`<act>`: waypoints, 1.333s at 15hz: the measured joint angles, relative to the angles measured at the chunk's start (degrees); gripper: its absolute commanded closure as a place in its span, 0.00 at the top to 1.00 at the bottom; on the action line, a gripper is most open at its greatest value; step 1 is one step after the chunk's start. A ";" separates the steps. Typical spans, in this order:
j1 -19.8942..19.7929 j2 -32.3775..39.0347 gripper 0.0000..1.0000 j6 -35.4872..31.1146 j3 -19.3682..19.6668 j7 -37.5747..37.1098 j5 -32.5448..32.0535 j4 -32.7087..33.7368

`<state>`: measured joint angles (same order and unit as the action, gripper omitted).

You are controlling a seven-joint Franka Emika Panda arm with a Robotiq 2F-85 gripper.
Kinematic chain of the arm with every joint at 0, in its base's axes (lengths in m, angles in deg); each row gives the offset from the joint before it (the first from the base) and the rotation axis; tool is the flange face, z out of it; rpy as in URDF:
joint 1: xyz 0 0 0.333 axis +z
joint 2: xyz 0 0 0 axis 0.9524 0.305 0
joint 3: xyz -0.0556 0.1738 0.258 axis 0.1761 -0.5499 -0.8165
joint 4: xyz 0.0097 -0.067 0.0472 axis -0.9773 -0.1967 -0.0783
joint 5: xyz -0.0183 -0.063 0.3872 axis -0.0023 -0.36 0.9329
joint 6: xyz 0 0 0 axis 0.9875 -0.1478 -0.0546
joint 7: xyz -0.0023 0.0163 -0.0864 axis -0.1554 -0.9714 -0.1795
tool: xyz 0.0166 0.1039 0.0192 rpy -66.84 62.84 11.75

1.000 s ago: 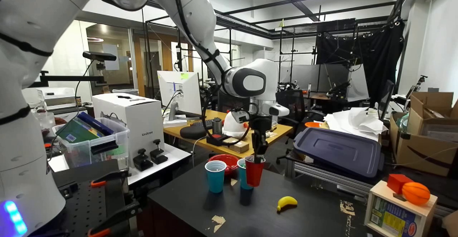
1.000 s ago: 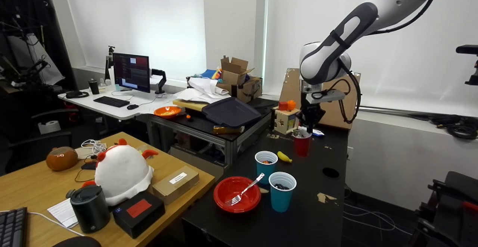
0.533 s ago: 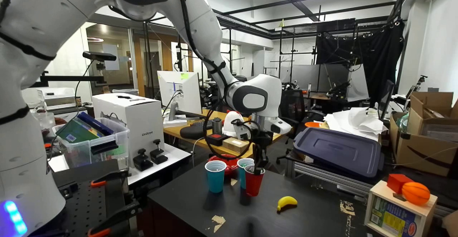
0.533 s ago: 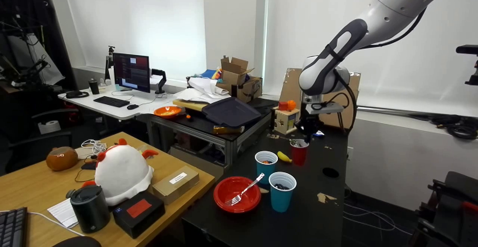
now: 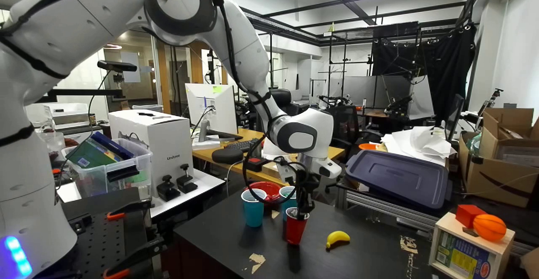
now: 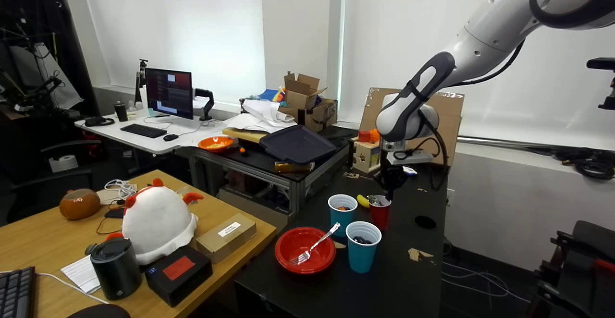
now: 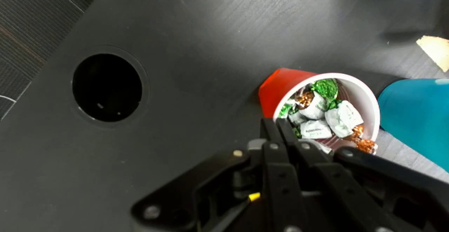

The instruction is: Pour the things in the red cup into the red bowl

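The red cup (image 5: 296, 229), containing wrapped chocolates (image 7: 315, 129), is clamped at its rim by the gripper (image 7: 276, 122); the red bowl (image 6: 300, 239), holding a fork (image 6: 303, 257), is set near two blue cups (image 6: 361, 257).

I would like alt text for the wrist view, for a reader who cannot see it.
Black jaws are shut on the rim of a tapered red plastic cup containing sweets in white, green and orange-brown wrappers. Two blue plastic cups show partly at right; a round hole pierces the dark table at left.
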<state>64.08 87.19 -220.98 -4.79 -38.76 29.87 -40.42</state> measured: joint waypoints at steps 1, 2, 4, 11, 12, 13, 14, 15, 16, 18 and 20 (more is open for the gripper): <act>-0.03 1.19 0.01 0.00 0.00 0.00 0.00 0.97; -0.09 2.26 0.01 0.00 0.00 0.01 0.00 1.87; -0.33 3.75 0.01 0.01 0.00 0.02 0.00 3.41; -0.69 6.17 0.08 0.05 -0.01 0.08 0.00 6.49; -0.69 6.31 0.02 0.05 -0.04 0.13 0.00 6.62; -0.69 6.34 0.00 0.05 -0.07 0.18 0.00 6.67; -0.69 6.34 0.00 0.05 -0.12 0.21 0.00 6.71; -0.71 6.34 0.00 0.04 -0.20 0.22 0.00 6.82; -0.78 6.29 0.01 0.03 -0.43 0.22 0.00 7.00; -0.93 6.08 0.00 0.02 -0.98 0.23 0.01 7.21; -0.96 5.77 0.01 -0.12 -1.34 0.27 0.03 7.24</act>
<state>63.12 92.95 -221.09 -6.13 -38.48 29.89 -33.18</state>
